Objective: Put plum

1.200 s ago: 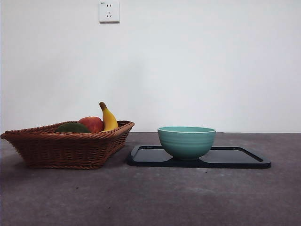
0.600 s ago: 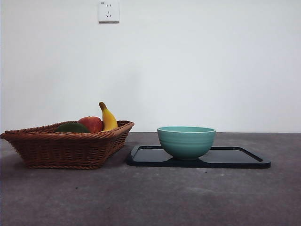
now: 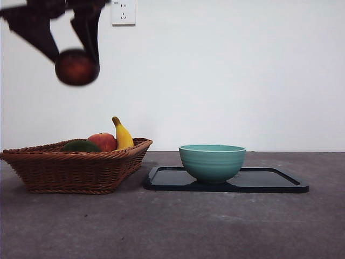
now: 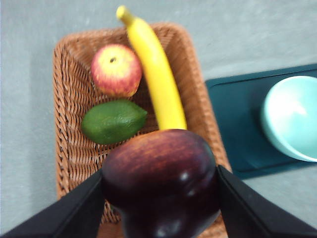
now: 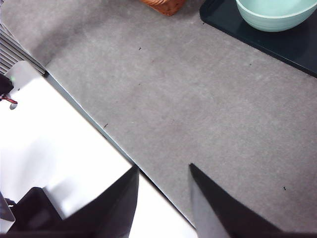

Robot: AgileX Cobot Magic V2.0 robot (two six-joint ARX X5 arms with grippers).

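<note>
Wicker basket (image 3: 75, 170) stands on grey worktop (image 3: 172, 226), left side in front view. Contents: red-orange apple (image 4: 117, 70), green rounded fruit (image 4: 113, 121), banana (image 4: 156, 74) lying lengthwise beside both, its tip rising above the rim. Just beside the basket: dark tray (image 3: 269, 183) carrying a teal bowl (image 3: 212, 162), upright. White wall behind, with socket (image 3: 123, 12).

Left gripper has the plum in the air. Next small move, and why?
Probably lower it: the left gripper holds the plum clamped high above the wicker basket, roughly over the open patch beside the lime. Destination is a guess; the bowl is also free.
</note>
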